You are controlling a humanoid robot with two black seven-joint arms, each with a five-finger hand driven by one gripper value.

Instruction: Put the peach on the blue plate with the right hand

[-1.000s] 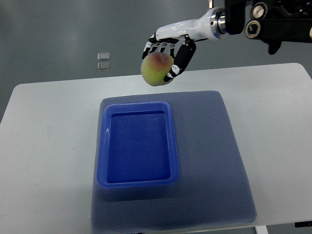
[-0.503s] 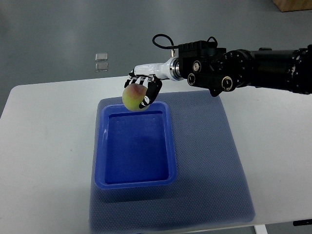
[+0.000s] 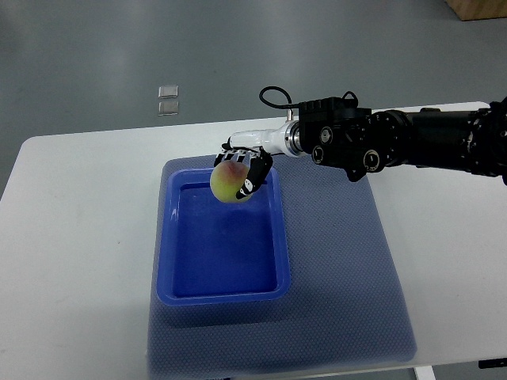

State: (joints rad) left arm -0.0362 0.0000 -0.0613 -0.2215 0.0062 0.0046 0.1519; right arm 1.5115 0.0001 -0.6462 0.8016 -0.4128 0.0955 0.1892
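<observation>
Fingers (image 3: 255,169) of my right hand (image 3: 244,162) curl around the peach (image 3: 229,181), gripping it at frame centre, over the blue plate's (image 3: 168,237) upper end.

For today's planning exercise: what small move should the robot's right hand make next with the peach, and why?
Probably lower it a little, then release. The right hand grips the round yellow-green peach with a red blush over the far end of the deep blue rectangular plastic plate, apparently not resting on its floor. The plate sits on a blue-grey textured mat.
</observation>
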